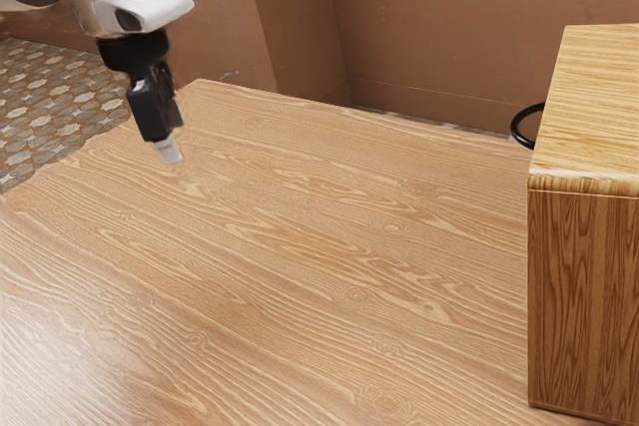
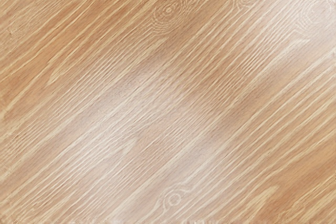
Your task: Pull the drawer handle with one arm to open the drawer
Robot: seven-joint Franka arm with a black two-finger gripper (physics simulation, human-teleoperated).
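A wooden drawer cabinet [image 1: 584, 236] stands on the table at the exterior view's right edge; I see its top and one plain side, with no drawer front facing the camera. A black curved handle [image 1: 520, 127] sticks out from its far side, partly hidden behind the cabinet. My gripper [image 1: 168, 152] hangs pointing down at the exterior view's upper left, a little above the table and far from the cabinet and the handle. It holds nothing. The wrist view looks straight down on bare wood grain of the table [image 2: 168, 98].
The wide wooden table [image 1: 300, 266] stretches between my gripper and the cabinet. Brown walls [image 1: 439, 17] close the back. A patterned floor [image 1: 50, 97] lies beyond the table's edge at the exterior view's left.
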